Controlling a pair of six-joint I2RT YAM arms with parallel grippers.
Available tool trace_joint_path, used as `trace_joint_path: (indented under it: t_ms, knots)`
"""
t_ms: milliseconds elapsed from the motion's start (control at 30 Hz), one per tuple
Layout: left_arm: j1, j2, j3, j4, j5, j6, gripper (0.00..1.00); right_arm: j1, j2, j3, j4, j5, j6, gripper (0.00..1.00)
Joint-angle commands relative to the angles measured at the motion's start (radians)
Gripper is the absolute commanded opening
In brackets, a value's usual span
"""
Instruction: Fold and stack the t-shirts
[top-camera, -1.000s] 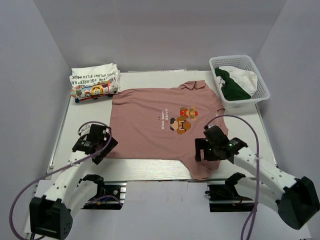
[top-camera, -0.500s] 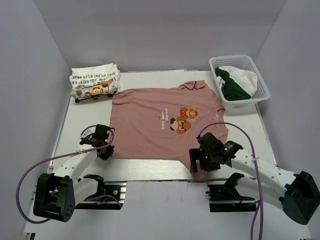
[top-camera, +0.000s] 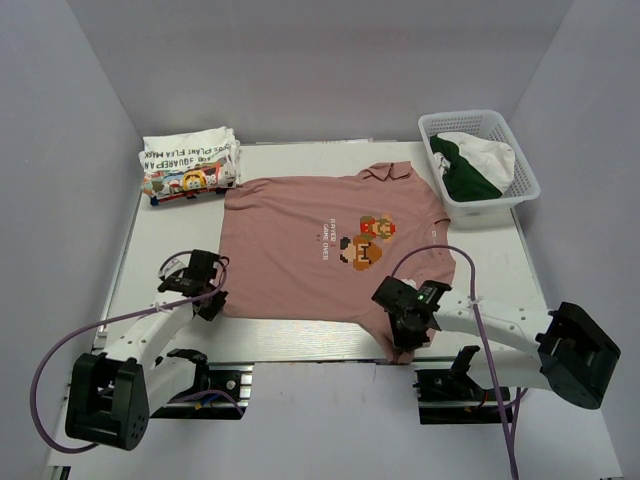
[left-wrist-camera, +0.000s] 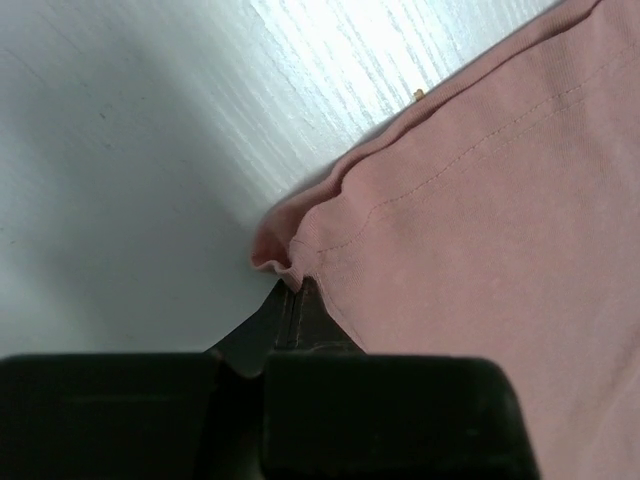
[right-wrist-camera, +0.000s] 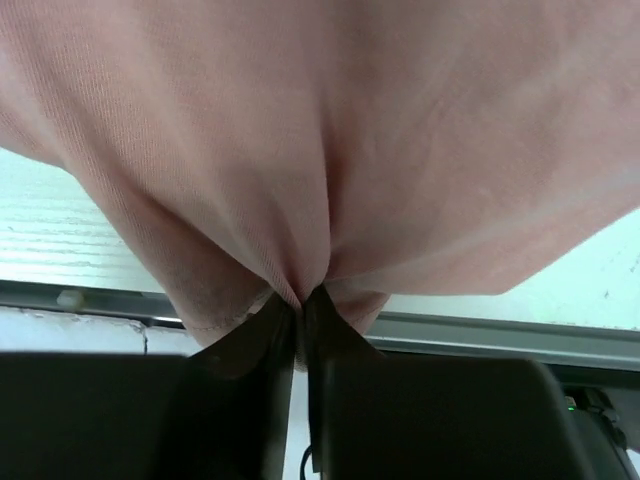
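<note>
Change over the last second: the left gripper (top-camera: 208, 296) closed on the near-left hem corner of the dusty-pink t-shirt (top-camera: 320, 245) and has held there. The right gripper (top-camera: 403, 325) slid down along the near-right side to the table's front edge, its arm now lying low.

Left wrist view: fingers together, clamped on the hem corner, fabric bunched into a small fold just ahead of the tips. Right wrist view: fingers together, nipping a tuck of pink cloth, with the shirt draped ahead of and above them and the table (top-camera: 160, 240) rail below.

Reading: both near corners appear gripped, so the first fold of the pink shirt looks ready to start. The shirt itself lies flat, print up, collar far from the fingers.

Surroundings: the white t-shirt (top-camera: 190, 165) sits folded well beyond the left fingers, the likely stacking spot. A basket (top-camera: 460, 116) holding a green-and-white garment (top-camera: 465, 175) stands well beyond the right fingers. Nothing lies on the pink shirt. Some cloth beside the right fingers hangs over the table edge and could drag.
</note>
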Motion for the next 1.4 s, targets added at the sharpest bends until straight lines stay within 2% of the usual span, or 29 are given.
trace_joint_path:
  t_ms: [0, 167, 433, 600, 833, 933, 967, 1200, 1233, 1267, 1300, 1333, 1367]
  knots:
    - [0.002, -0.041, 0.025, -0.038, -0.035, -0.008, 0.00, 0.022, -0.001, 0.025, -0.061, 0.097, 0.084, 0.09]
    - [0.002, -0.076, 0.045, -0.047, -0.026, 0.010, 0.00, 0.016, -0.004, 0.126, -0.138, 0.187, 0.084, 0.00]
    - [0.002, -0.060, 0.109, -0.024, -0.037, 0.020, 0.00, -0.007, 0.054, 0.281, -0.167, 0.333, -0.007, 0.00]
    - [0.002, 0.025, 0.213, -0.001, -0.080, 0.020, 0.00, -0.103, 0.118, 0.381, -0.117, 0.413, -0.083, 0.00]
    - [0.021, 0.201, 0.376, 0.022, -0.146, 0.020, 0.00, -0.269, 0.221, 0.517, 0.034, 0.378, -0.288, 0.00]
    - [0.021, 0.285, 0.440, 0.057, -0.146, 0.043, 0.00, -0.327, 0.298, 0.579, 0.126, 0.333, -0.371, 0.00]
    - [0.030, 0.310, 0.474, 0.057, -0.156, 0.043, 0.00, -0.335, 0.327, 0.588, 0.138, 0.327, -0.435, 0.00]
    - [0.039, 0.534, 0.621, 0.131, -0.177, 0.055, 0.00, -0.446, 0.550, 0.761, 0.198, 0.215, -0.586, 0.00]
    - [0.039, 0.565, 0.646, 0.131, -0.187, 0.055, 0.09, -0.462, 0.571, 0.821, 0.190, 0.210, -0.595, 0.00]
    - [0.050, 0.597, 0.701, 0.122, -0.187, 0.067, 0.42, -0.476, 0.621, 0.845, 0.178, 0.213, -0.598, 0.20]
    - [0.050, 0.659, 0.730, 0.099, -0.196, 0.067, 0.64, -0.484, 0.644, 0.872, 0.157, 0.219, -0.613, 0.41]
    - [0.060, 0.687, 0.759, 0.080, -0.196, 0.067, 0.82, -0.495, 0.687, 0.917, 0.156, 0.235, -0.617, 0.58]
    - [0.060, 0.709, 0.811, 0.042, -0.196, 0.067, 0.89, -0.504, 0.724, 0.951, 0.156, 0.280, -0.615, 0.67]
